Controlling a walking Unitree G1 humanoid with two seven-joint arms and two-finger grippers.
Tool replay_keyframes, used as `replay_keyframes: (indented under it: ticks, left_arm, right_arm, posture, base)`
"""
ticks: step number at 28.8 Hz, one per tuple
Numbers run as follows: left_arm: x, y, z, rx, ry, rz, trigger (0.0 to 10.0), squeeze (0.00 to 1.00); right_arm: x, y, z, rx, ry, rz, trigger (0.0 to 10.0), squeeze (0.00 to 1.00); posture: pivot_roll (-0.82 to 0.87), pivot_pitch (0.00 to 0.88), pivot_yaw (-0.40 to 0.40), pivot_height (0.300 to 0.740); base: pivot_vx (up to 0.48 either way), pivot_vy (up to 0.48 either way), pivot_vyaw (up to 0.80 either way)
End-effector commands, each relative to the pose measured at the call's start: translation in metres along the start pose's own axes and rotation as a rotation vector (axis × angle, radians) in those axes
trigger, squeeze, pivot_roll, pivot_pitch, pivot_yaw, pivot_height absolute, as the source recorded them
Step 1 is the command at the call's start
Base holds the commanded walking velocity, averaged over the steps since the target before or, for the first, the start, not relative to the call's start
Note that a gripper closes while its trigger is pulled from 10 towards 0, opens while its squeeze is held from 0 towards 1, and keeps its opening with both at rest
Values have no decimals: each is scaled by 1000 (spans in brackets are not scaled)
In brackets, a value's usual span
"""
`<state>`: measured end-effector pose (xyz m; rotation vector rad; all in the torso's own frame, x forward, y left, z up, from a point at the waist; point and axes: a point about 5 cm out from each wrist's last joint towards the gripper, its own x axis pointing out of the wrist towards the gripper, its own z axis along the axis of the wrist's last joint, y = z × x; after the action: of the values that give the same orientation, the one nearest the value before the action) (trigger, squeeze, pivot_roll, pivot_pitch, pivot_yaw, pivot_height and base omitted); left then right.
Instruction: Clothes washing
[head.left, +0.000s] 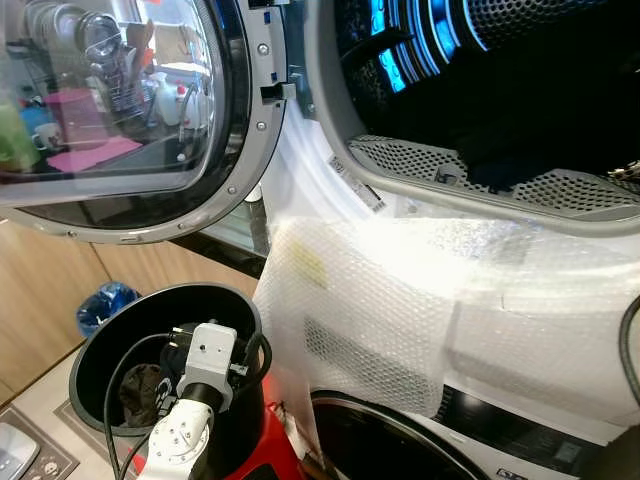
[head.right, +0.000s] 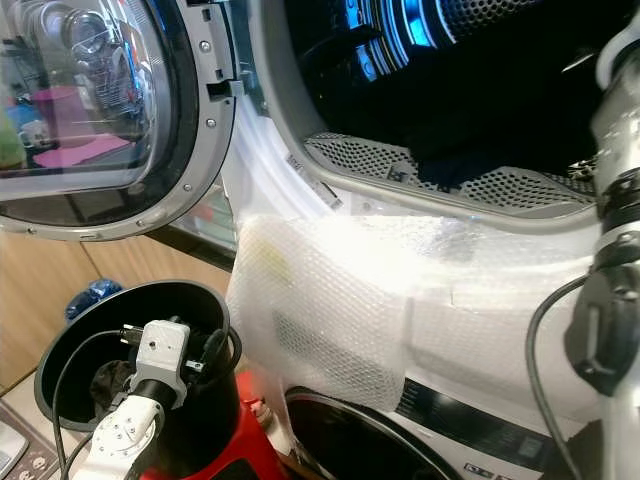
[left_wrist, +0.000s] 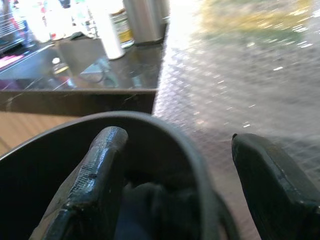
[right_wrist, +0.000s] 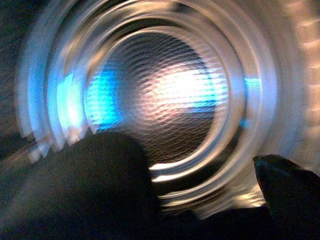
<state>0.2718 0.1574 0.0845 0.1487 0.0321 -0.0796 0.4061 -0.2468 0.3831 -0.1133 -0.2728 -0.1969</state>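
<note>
Your right gripper is spread wide, empty, facing the drum, while your left gripper, also spread, straddles the bin rim just above limp, dark clothes; pinch a bunched fold, which the left wrist view barely shows.
</note>
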Motion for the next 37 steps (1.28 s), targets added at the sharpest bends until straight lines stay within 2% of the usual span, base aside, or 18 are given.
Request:
replay_keyframes:
  ticks: [1, 2, 6, 7, 9, 12, 13, 14, 15, 18, 22, 23, 27, 28, 29, 32, 34, 37]
  left_arm:
    - [-1, 1, -1, 2, 4, 0, 10000, 0]
    - [0, 0, 0, 7, 2, -11, 10000, 0]
    - [0, -1, 0, 12, 0, -18, 10000, 0]
    - [0, -1, 1, 16, -2, -20, 10000, 0]
    - [0, -1, 1, 18, -3, -21, 10000, 0]
    - [-1, -1, 1, 27, -4, -22, 10000, 0]
    - [-1, -1, 1, 31, -5, -22, 10000, 0]
    - [-1, -1, 1, 31, -5, -22, 10000, 0]
    - [-2, -1, 1, 36, -5, -23, 10000, 0]
    - [-2, -1, 1, 51, -8, -30, 10000, 0]
    - [0, -3, 2, 55, -13, -43, 10000, 0]
    - [0, -3, 2, 55, -13, -43, 10000, 0]
    - [2, -6, 4, 68, -19, -69, 10000, 0]
    - [2, -6, 4, 68, -19, -69, 10000, 0]
    - [2, -6, 4, 68, -20, -67, 10000, 0]
    - [2, -6, 4, 69, -21, -65, 10000, 0]
    - [1, -6, 4, 70, -20, -65, 10000, 0]
    - [0, -6, 4, 73, -19, -65, 10000, 0]
  right_arm:
    - [-4, 25, -31, -94, 72, 120, 10000, 0]
    - [-8, 45, -39, -135, 48, 173, 10000, 0]
    - [-12, 60, -39, -185, -17, 186, 10000, 0]
    - [-14, 65, -37, -243, -58, 178, 10000, 0]
    - [-15, 68, -36, -277, -74, 182, 10000, 0]
    - [-27, 87, -27, -554, -268, 243, 10000, 0]
    - [-30, 88, -22, -627, -322, 247, 10000, 0]
    - [-30, 88, -22, -627, -322, 247, 10000, 0]
    - [-32, 86, -16, -692, -363, 234, 10000, 0]
    - [-37, 79, 9, -865, -503, 206, 10000, 0]
    - [-47, 79, 37, -970, -640, 238, 10000, 0]
    - [-47, 79, 37, -970, -640, 238, 10000, 0]
    - [-42, 85, 45, -1155, -654, 391, 10000, 0]
    - [-42, 85, 45, -1155, -654, 391, 10000, 0]
    - [-43, 89, 41, -1169, -651, 464, 10000, 0]
    - [-43, 94, 28, -1334, -650, 593, 10000, 0]
    - [-41, 93, 28, -1381, -653, 573, 10000, 0]
    - [-35, 92, 36, -1508, -694, 459, 10000, 0]
  posture:
    - [-81, 0, 87, 740]
    - [-76, 0, 88, 740]
    - [-74, 0, 89, 740]
    - [-74, 0, 89, 740]
    - [-71, 0, 88, 740]
    - [-61, 0, 86, 740]
    - [-60, 0, 85, 740]
    - [-60, 0, 85, 740]
    - [-60, 0, 85, 740]
    - [-67, 0, 85, 740]
    - [-78, 0, 87, 740]
    - [-78, 0, 87, 740]
    - [-87, 0, 88, 740]
    - [-87, 0, 88, 740]
    - [-83, 0, 84, 740]
    - [-73, 0, 77, 740]
    - [-72, 0, 72, 740]
    - [-69, 0, 71, 740]
  base:
    - [0, 0, 0]
    - [0, 0, 0]
    - [0, 0, 0]
    - [0, 0, 0]
    - [0, 0, 0]
    - [0, 0, 0]
    - [0, 0, 0]
    - [0, 0, 0]
    - [0, 0, 0]
    - [0, 0, 0]
    - [0, 0, 0]
    - [0, 0, 0]
    - [0, 0, 0]
    - [0, 0, 0]
    - [0, 0, 0]
    - [0, 0, 0]
    - [0, 0, 0]
    - [0, 0, 0]
